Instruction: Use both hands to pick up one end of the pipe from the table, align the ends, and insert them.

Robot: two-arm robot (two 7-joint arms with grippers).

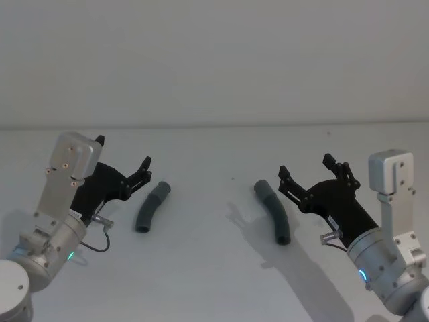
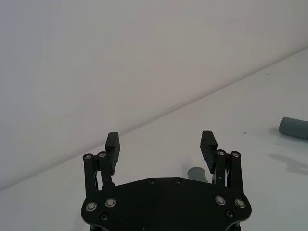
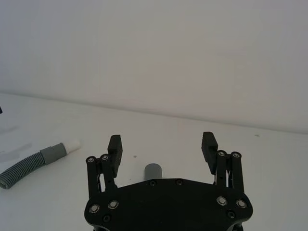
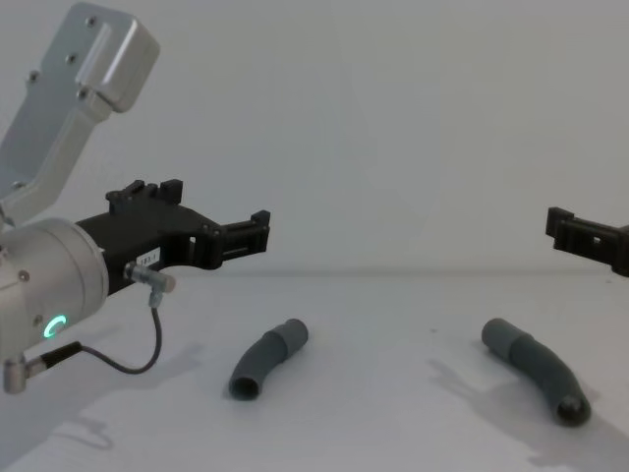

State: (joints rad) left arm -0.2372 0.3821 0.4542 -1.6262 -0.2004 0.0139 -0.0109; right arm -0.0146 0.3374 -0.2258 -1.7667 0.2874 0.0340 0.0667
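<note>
Two end effectors hovered empty over the surface as I watched from the remote station. The left end effector had its two black fingers spread wide with nothing between them, and its own wrist camera showed the gap plainly. The right end effector was spread just as wide, also gripping nothing.

Two curved grey pipe pieces lay on the white surface, well apart from each other, and neither was touched. The left pipe piece lay just beside the left end effector, on its inner side and lower than the fingertips. The right pipe piece lay near the right end effector, likewise on its inner side, with its far end closest to the fingers.

From the chest camera the left end effector hung clear above the left pipe piece. The right end effector was cut off by the frame's edge, above the right pipe piece.

I counted one white tip, on the far end of the left pipe piece; from the head camera I could not make it out. In each wrist picture the palm hid most of the piece below, leaving one grey end.
</note>
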